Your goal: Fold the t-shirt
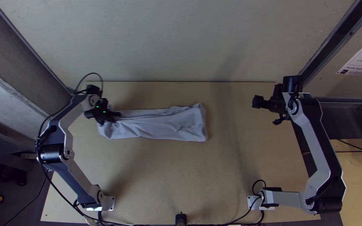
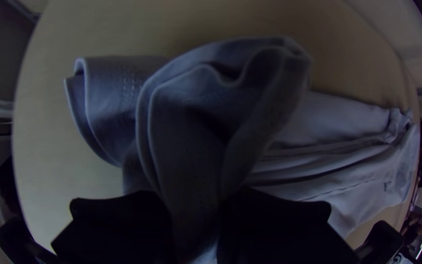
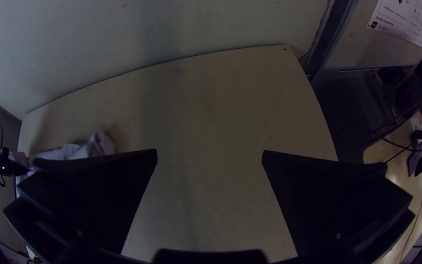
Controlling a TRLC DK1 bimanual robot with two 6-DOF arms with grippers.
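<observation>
The grey t-shirt (image 1: 164,124) lies as a long folded strip across the table's left middle. My left gripper (image 1: 113,116) is at the strip's left end. In the left wrist view a raised, looped fold of the t-shirt (image 2: 191,117) is pinched by my left gripper (image 2: 199,210); a layered part with a stitched hem lies beside it. My right gripper (image 1: 265,109) stands well to the right of the cloth, and in the right wrist view the right gripper (image 3: 210,159) has its fingers wide apart with nothing between them.
Bare wooden table (image 1: 239,163) stretches between the cloth and the right arm. A pale wall (image 1: 181,42) rises behind the table's far edge. Cables run along the near edge, around a small black post (image 1: 181,219).
</observation>
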